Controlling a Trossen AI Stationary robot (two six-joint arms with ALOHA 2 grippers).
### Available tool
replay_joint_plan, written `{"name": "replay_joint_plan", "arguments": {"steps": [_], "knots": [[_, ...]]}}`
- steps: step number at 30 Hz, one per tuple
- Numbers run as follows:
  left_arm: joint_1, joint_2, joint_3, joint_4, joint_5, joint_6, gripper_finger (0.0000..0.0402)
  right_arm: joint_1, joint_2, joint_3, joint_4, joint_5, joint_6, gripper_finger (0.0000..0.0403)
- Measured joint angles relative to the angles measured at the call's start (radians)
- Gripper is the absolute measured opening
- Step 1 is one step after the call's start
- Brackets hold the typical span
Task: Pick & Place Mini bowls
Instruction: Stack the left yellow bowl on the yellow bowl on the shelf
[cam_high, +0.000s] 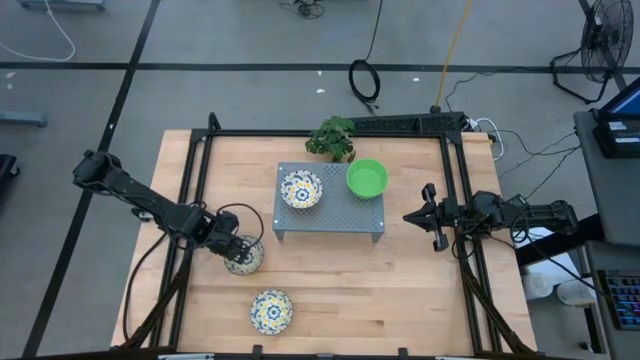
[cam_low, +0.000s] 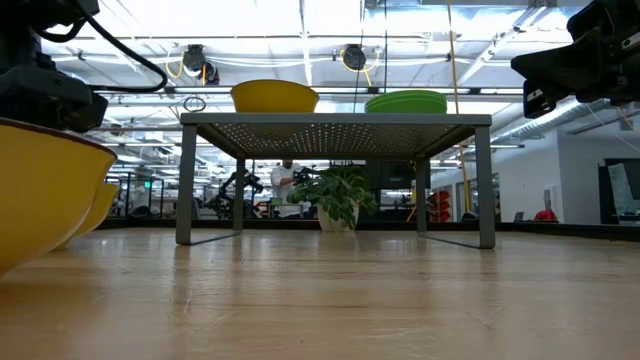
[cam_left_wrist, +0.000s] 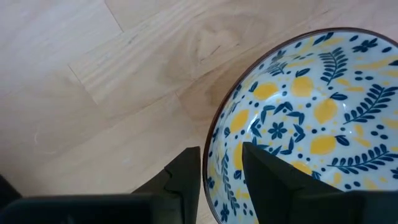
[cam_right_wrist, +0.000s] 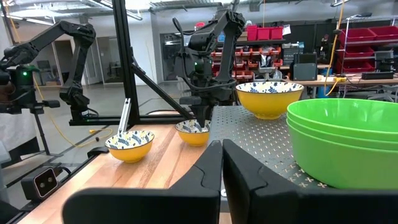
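A white mini bowl with a blue-and-yellow floral pattern (cam_high: 247, 260) sits on the wooden table left of the grey rack (cam_high: 330, 222). My left gripper (cam_left_wrist: 221, 150) points down and is part open astride its rim. A second floral bowl (cam_high: 271, 311) rests on its base near the front edge. On the rack stand a third floral bowl (cam_high: 301, 189) and a stack of green bowls (cam_high: 367, 178). My right gripper (cam_high: 412, 215) waits shut and level, right of the rack, touching nothing. My left gripper does not yet grip the floral bowl's rim (cam_left_wrist: 210, 146). One finger (cam_left_wrist: 186, 177) is outside the wall and the other finger (cam_left_wrist: 270, 171) is inside the bowl. The fingers come from above, pointing down. The bowl stays upright; I cannot tell whether its base is on the table.
A small potted plant (cam_high: 333, 138) stands behind the rack at the far edge. A black frame (cam_high: 457, 190) runs along the table's sides. Bare wood (cam_high: 380, 290) lies in front of the rack.
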Motion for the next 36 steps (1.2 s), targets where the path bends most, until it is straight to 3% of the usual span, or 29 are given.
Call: {"name": "replay_joint_plan", "arguments": {"steps": [36], "knots": [[0.0, 0.0, 0.0, 0.0, -0.018, -0.001, 0.012, 0.0, 0.0, 0.0, 0.0, 0.0, 0.0, 0.0]]}}
